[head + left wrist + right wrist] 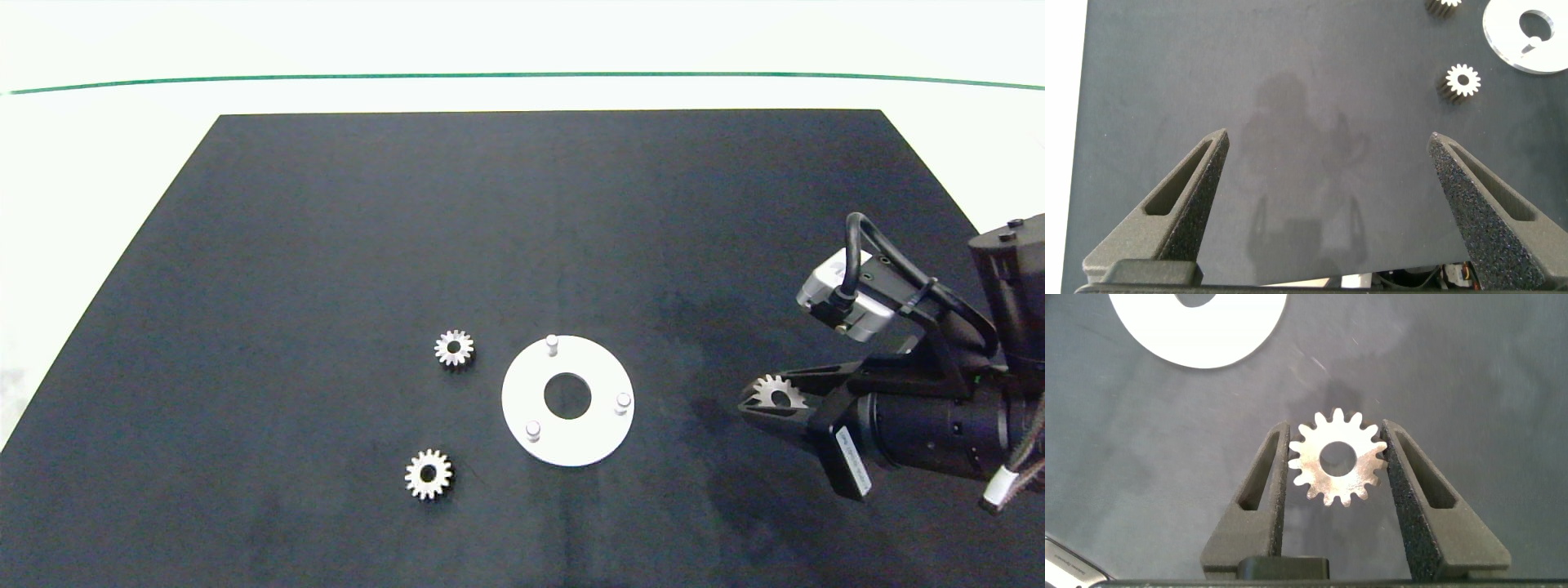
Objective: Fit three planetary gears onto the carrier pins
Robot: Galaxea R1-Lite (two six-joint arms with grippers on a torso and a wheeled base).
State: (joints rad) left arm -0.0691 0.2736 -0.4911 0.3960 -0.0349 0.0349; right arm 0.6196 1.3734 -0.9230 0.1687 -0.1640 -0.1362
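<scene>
The right gripper (pixel 1337 461), to the right of the flat white ring-shaped disc (pixel 567 433) with three short white pegs (pixel 552 341), clamps a small silvery toothed metal gear (pixel 1337 457). Two matching gears (pixel 454 349) lie on the black mat (pixel 326 245) left of the disc. The left gripper (pixel 1327 147) hangs wide apart, holding nothing.

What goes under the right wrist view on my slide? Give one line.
Right gripper clamps a small silvery metal spur gear above the black mat, short of the flat white ring-shaped disc.
</scene>
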